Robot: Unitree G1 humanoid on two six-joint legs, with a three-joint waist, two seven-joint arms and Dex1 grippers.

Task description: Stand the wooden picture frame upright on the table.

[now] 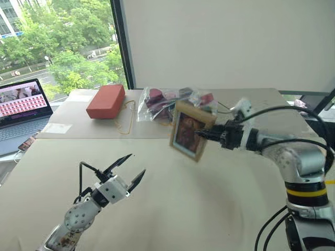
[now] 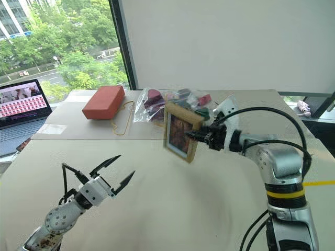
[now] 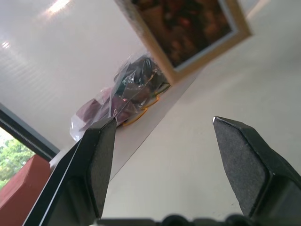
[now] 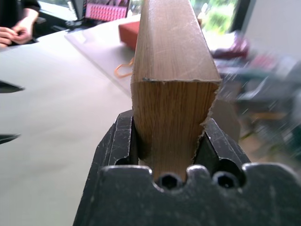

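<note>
The wooden picture frame (image 1: 188, 132) hangs in the air above the middle of the pale table (image 1: 199, 198), its dark reddish painting facing me. My right gripper (image 1: 205, 134) is shut on the frame's right edge, holding it clear of the tabletop and slightly tilted. The right wrist view shows the light-wood edge (image 4: 171, 89) clamped between both fingers. My left gripper (image 1: 130, 172) hovers open near the table's front left, apart from the frame, with nothing between its fingers (image 3: 99, 160). From the left wrist view the frame (image 3: 188, 33) appears ahead and above.
A red brick-like block (image 1: 105, 101) lies at the back left. A clear plastic bag of dark items (image 1: 167, 102) sits behind the frame, with an orange cord (image 1: 125, 123) beside it. An open laptop (image 1: 21, 107) stands at the far left edge. A person's hands (image 4: 14, 34) rest beyond the table.
</note>
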